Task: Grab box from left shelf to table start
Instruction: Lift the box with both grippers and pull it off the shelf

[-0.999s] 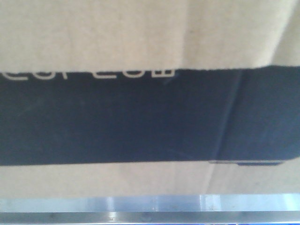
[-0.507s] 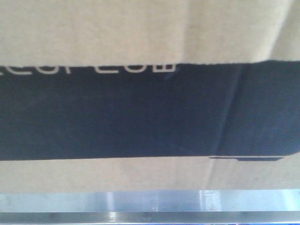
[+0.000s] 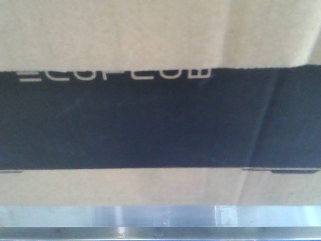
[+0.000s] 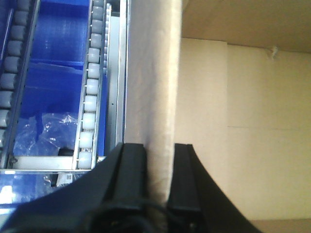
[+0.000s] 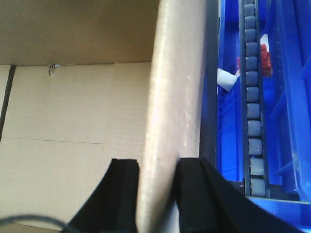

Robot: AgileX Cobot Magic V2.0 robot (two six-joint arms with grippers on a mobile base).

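The brown cardboard box (image 3: pixel 150 35) fills the front view, its black panel (image 3: pixel 140 120) topped by pale ECOFLOW lettering. The left shelf's steel front rail (image 3: pixel 160 217) runs just under it. In the left wrist view my left gripper (image 4: pixel 159 162) is shut on the box's left wall (image 4: pixel 150 82), one finger outside and one inside. Seen from the right wrist, my right gripper (image 5: pixel 158 177) is shut on the box's right wall (image 5: pixel 177 82) in the same way. The box is open, and its inner floor (image 4: pixel 243 126) shows bare. The table is out of view.
Blue shelf parts and a roller track (image 4: pixel 90 97) lie close beside the box's left wall. Another roller track (image 5: pixel 252 102) and a blue bin (image 5: pixel 291 97) holding red and white items flank the right wall.
In the front view the box's lettering and panel have slid to the right. The steel rail has stayed low in the frame.
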